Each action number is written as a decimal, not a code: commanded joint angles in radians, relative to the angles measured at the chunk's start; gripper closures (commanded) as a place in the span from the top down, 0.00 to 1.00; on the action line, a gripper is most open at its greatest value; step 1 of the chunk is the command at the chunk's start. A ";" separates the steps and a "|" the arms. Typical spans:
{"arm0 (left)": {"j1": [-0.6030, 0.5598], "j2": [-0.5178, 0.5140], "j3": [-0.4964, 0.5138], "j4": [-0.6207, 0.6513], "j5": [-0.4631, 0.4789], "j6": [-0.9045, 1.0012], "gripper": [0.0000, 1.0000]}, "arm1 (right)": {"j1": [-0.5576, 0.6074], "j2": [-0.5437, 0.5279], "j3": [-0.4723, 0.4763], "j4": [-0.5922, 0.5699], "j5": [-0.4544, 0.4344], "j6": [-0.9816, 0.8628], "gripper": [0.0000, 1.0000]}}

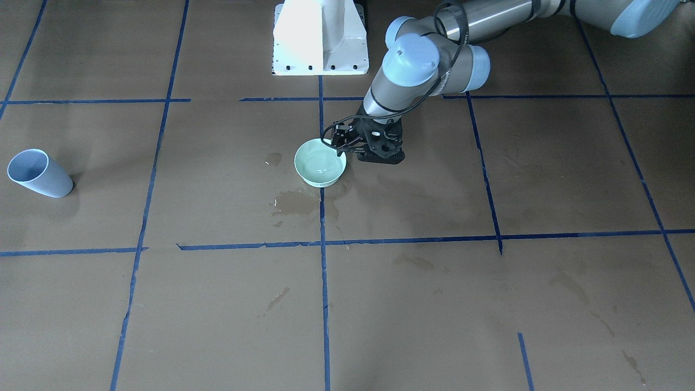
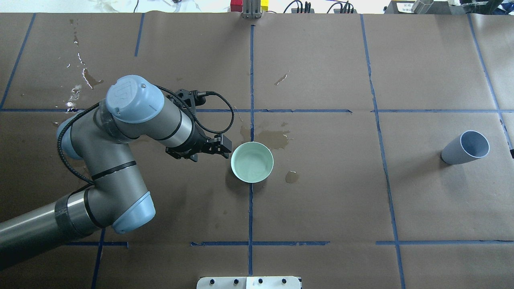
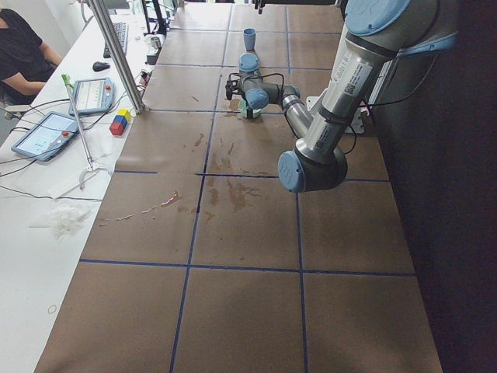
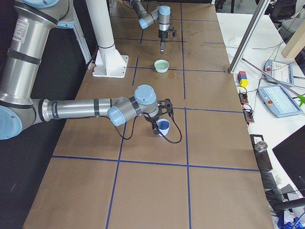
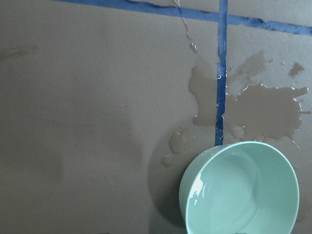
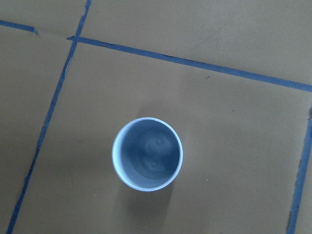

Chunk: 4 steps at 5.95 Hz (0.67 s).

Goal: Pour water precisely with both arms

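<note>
Left gripper (image 2: 221,145): low over the table (image 2: 321,208), fingertips aimed at the bowl (image 2: 252,162) and just beside its rim. It is not gripping the bowl, whose visible rim is free in the left wrist view. Jaw gap: wide. Whether it is still opening: cannot tell.

Left arm (image 2: 116,172): behind the gripper, elbow folded, wrist turned toward the bowl.

Bowl: mint green, upright, standing on a line of blue tape (image 2: 251,60). There is a bright glint on the inner wall. Whether it holds liquid: cannot tell.

Water (image 5: 253,105): a dark, shiny-edged puddle on the brown paper just past the bowl, on the side away from the robot's base, spread to both sides of the tape. A smaller wet blot lies beyond the bowl, opposite the gripper. More glossy streaks lie well behind the gripper, past the arm's wrist joints, toward the table's far edge.

Cup (image 2: 466,147): blue-grey, upright, well apart from the left gripper, far past the bowl toward the robot's right. The right wrist view looks straight down into it and shows faint glossy rings at the bottom.

Right gripper (image 4: 155,125): seen mainly in the right-end view, just beside the cup. Open or closed: cannot tell.
</note>
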 commanded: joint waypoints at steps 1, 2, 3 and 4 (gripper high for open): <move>-0.019 0.035 -0.044 0.001 -0.001 -0.010 0.93 | -0.159 -0.065 -0.001 0.282 -0.135 0.254 1.00; -0.025 0.057 -0.055 0.000 0.001 -0.010 0.94 | -0.324 -0.109 -0.002 0.394 -0.377 0.343 1.00; -0.029 0.078 -0.079 0.000 0.001 -0.010 0.94 | -0.474 -0.114 -0.003 0.424 -0.556 0.482 1.00; -0.035 0.078 -0.078 0.001 0.002 -0.010 0.95 | -0.597 -0.146 -0.003 0.438 -0.775 0.503 1.00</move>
